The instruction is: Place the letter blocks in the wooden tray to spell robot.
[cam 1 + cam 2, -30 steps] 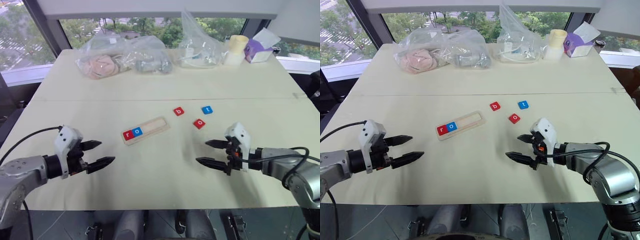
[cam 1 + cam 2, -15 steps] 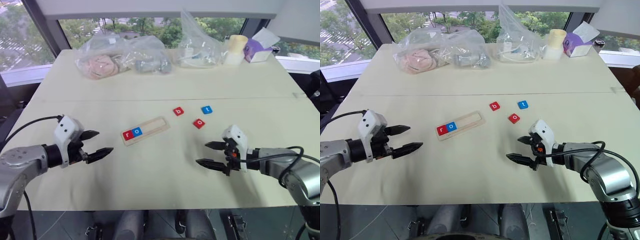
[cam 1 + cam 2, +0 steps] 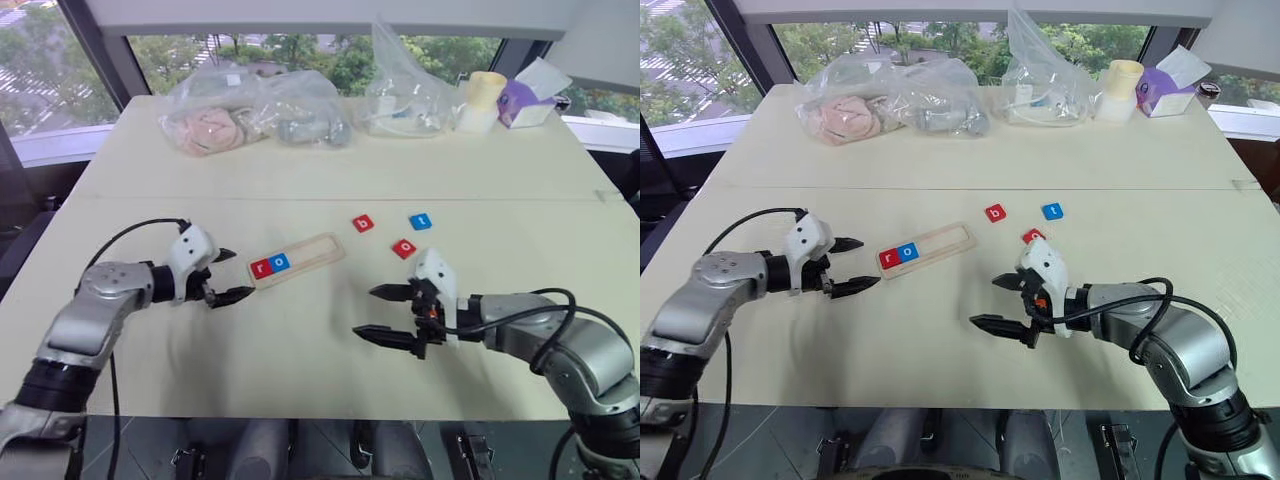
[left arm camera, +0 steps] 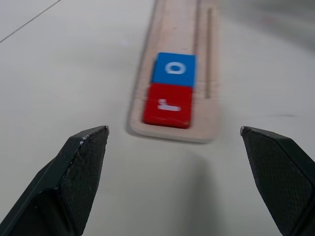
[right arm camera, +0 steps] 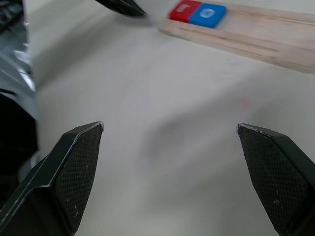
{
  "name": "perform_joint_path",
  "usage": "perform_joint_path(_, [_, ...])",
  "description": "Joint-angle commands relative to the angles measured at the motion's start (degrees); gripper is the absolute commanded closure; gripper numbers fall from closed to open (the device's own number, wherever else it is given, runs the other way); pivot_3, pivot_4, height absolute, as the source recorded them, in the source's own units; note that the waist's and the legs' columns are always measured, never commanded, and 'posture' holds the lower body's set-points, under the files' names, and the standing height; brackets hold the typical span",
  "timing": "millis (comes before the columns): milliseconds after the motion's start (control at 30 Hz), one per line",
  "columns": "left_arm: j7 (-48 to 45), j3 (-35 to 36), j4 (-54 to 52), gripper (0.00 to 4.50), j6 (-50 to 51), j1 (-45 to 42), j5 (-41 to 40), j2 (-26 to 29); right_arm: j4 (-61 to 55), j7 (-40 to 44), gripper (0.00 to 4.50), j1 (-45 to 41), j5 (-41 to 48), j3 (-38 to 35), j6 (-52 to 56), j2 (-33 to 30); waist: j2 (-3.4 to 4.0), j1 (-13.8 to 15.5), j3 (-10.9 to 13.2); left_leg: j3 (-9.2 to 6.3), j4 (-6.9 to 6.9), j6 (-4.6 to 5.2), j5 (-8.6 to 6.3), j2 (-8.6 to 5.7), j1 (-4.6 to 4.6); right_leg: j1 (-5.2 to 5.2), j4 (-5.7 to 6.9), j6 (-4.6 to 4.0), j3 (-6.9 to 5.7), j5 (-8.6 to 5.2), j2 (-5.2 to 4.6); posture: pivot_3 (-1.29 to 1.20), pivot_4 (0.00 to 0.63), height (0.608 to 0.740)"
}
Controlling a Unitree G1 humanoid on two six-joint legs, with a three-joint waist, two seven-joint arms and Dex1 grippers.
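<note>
So my wooden tray (image 3: pixel 294 259) lies slanted in the middle of the table (image 3: pixel 300 360). A red r block (image 4: pixel 168 104) sits at its end near my left gripper (image 3: pixel 231 275), and a blue o block (image 4: pixel 173 69) touches it. The other spaces are bare. A red b block (image 3: pixel 363 223), a blue t block (image 3: pixel 421 221) and a red o block (image 3: pixel 404 247) lie loose near my right gripper (image 3: pixel 378 312). Both my grippers are wide open and hold nothing. Plastic bags (image 3: pixel 255 110) sit along the far edge.
</note>
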Motion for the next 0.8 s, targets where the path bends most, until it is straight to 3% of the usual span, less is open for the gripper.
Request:
perform_joint_path(33, [-1.6, -1.0, 3.7, 0.0, -4.6, -1.9, 2.3, -1.0, -4.0, -1.0, 0.05, 0.0, 3.4, -2.0, 1.5, -0.1, -0.01, -0.1, 0.0, 0.0, 0.0, 0.0, 0.0, 0.01, 0.0, 0.0, 0.0, 0.0, 0.0, 0.0, 0.0, 0.0, 0.15, 0.74])
perform_joint_path(400, [-1.4, -3.3, 13.0, 0.0, -10.5, -4.3, 6.5, -8.2, -3.5, -3.3, 0.05, 0.4, 3.5, -0.8, 0.6, 0.2, -0.03, 0.2, 0.0, 0.0, 0.08, 0.01, 0.01, 0.06, 0.03, 0.07, 0.01, -0.01, -0.01, 0.06, 0.04, 0.0, 0.15, 0.74])
perform_joint_path(600, [-1.6, -4.6, 15.9, 0.0, -11.4, -4.7, 8.5, -9.6, -3.0, -3.6, 0.05, 0.3, 3.3, -0.5, 0.2, 0.0, -0.03, 0.1, -0.1, -0.03, 0.18, 0.01, 0.01, 0.06, 0.13, 0.2, 0.01, 0.01, 0.01, 0.13, 0.03, 0.0, 0.15, 0.74])
perform_joint_path(700, [-3.0, -5.3, 15.9, 0.83, -11.9, -4.0, 8.9, -9.1, -3.1, -3.7, 0.0, 0.4, 3.4, -0.8, 0.5, -0.3, -0.01, 0.1, -0.1, -0.05, 0.19, 0.01, 0.01, 0.07, 0.17, 0.24, 0.01, -0.01, 0.01, 0.12, 0.02, 0.0, 0.15, 0.74])
perform_joint_path(733, [-3.2, -5.2, 16.0, 1.29, -12.1, -3.8, 8.9, -9.0, -3.1, -3.9, 0.0, 0.5, 3.5, -0.9, 0.7, -0.3, -0.02, 0.1, -0.1, -0.06, 0.19, 0.01, 0.01, 0.07, 0.18, 0.24, 0.01, -0.05, 0.02, 0.11, 0.02, 0.0, 0.15, 0.74])
perform_joint_path(800, [-3.4, -5.1, 16.3, 1.38, -12.0, -3.8, 8.9, -8.9, -2.9, -4.3, 0.0, 0.7, 3.6, -1.3, 0.8, -0.1, -0.02, 0.1, -0.1, -0.08, 0.19, 0.01, 0.01, 0.09, 0.18, 0.24, 0.01, -0.06, 0.02, 0.12, 0.02, 0.0, 0.15, 0.74])
